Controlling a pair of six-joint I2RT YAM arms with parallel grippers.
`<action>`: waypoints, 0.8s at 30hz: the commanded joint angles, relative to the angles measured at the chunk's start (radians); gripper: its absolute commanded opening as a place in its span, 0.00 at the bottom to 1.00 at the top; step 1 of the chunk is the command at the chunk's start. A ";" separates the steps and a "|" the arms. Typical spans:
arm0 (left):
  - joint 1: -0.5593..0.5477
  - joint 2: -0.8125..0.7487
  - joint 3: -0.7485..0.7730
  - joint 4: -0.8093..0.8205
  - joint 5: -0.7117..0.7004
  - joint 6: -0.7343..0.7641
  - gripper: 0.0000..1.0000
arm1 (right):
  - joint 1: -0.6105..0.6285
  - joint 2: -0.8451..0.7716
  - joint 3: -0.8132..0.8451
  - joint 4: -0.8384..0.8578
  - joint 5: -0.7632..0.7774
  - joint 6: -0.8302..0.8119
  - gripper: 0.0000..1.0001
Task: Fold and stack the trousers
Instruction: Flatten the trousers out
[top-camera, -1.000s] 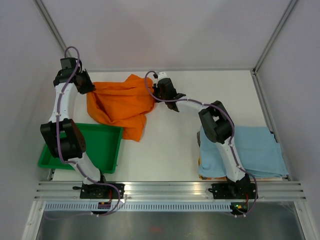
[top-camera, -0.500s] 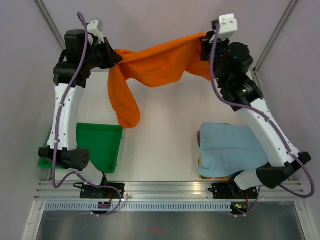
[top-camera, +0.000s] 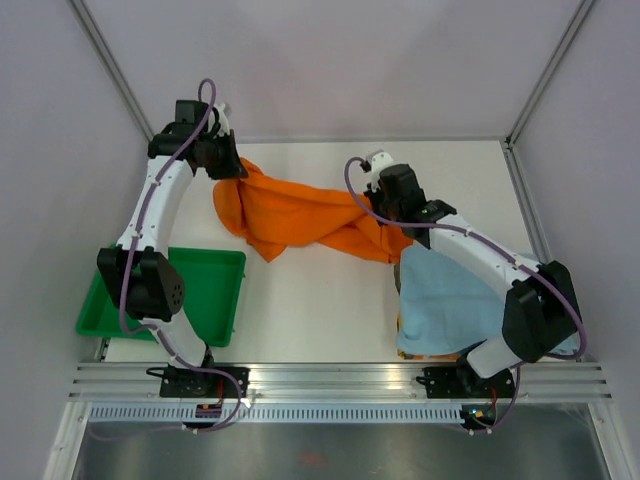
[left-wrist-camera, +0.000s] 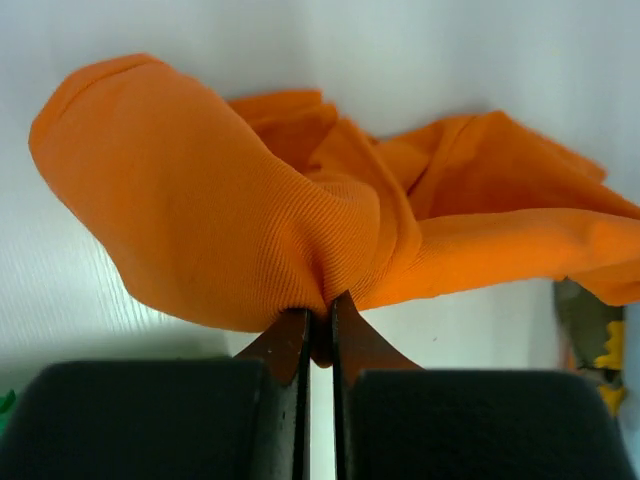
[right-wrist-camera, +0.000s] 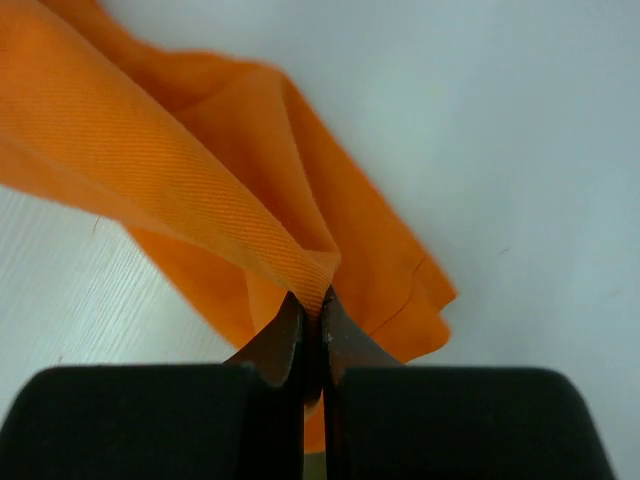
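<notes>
The left tool (left-wrist-camera: 320, 312) is found closed to a narrow slit, with a bunched fold of the trousers (top-camera: 300, 215) pinched between its dark fingertips; the fabric is seen swelling out directly above the grip. The right tool (right-wrist-camera: 312, 305) is likewise found nearly shut, and a ridged edge of the same orange fabric is clamped between its tips. The trousers are held at both ends and are spread in a crumpled, twisted band across the far half of the counter (top-camera: 320, 310), from the left tool at the far left to the right tool right of centre. A loose fold is draped toward the near side at mid-length. The right end of the garment is located just beside the far left corner of a light blue cloth (top-camera: 450, 300); whether the two are touching cannot be told. A green tray (top-camera: 200, 290) is set at the near left, apart from the trousers. The counter surface is white. The cell is enclosed by pale walls with metal corner posts, and a metal rail (top-camera: 340, 375) is fixed along the near edge.
</notes>
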 joint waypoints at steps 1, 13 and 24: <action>0.002 -0.121 -0.142 0.073 -0.050 0.108 0.02 | 0.000 -0.174 -0.125 0.061 -0.147 0.154 0.00; 0.001 -0.172 0.260 -0.092 -0.082 0.064 0.02 | 0.000 -0.193 0.304 -0.150 0.295 -0.033 0.00; 0.001 -0.427 0.307 -0.080 -0.117 0.041 0.02 | -0.001 -0.333 0.554 -0.178 0.226 -0.307 0.00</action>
